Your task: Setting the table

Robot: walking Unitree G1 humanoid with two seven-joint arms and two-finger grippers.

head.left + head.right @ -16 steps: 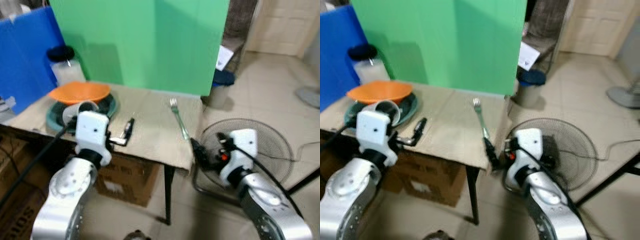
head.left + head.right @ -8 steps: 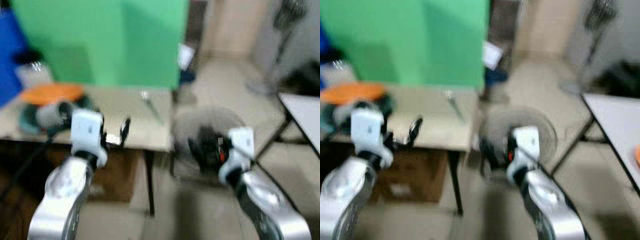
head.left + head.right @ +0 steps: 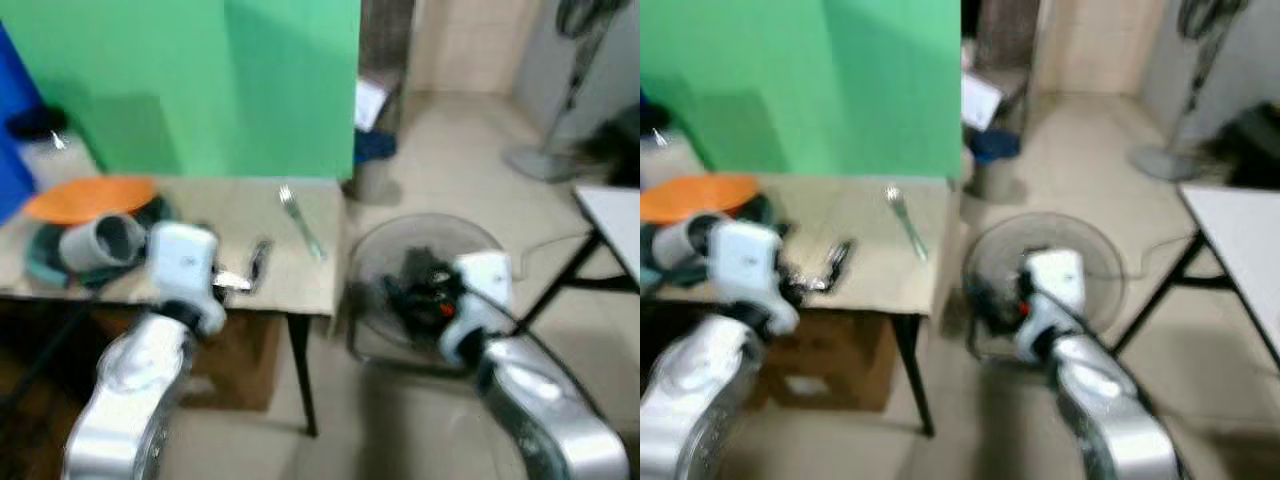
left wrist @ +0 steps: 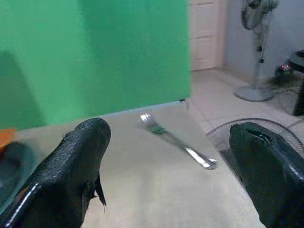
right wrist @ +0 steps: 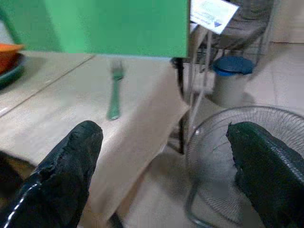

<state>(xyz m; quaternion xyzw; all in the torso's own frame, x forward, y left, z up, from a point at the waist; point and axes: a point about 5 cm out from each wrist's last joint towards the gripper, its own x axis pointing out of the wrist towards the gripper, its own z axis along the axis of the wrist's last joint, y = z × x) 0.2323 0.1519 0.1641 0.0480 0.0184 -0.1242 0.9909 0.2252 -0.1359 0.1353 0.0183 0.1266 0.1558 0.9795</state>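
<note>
A silver fork lies on the beige-clothed table near its right edge, also seen as the fork past my left fingers. An orange bowl sits on a teal plate at the left end, with a grey cup lying beside it. My left gripper hovers open over the table's front edge, left of the fork, holding nothing. My right gripper is open and empty, off the table's right side, low in front of a floor fan.
A round floor fan lies on the tiles right of the table. A green board stands behind the table. A blue bin sits past the corner. A white table and a standing fan are at the right.
The camera has swung right, so the table shifted left and a white table came into view. Both grippers stay open; the fork lies where it was.
</note>
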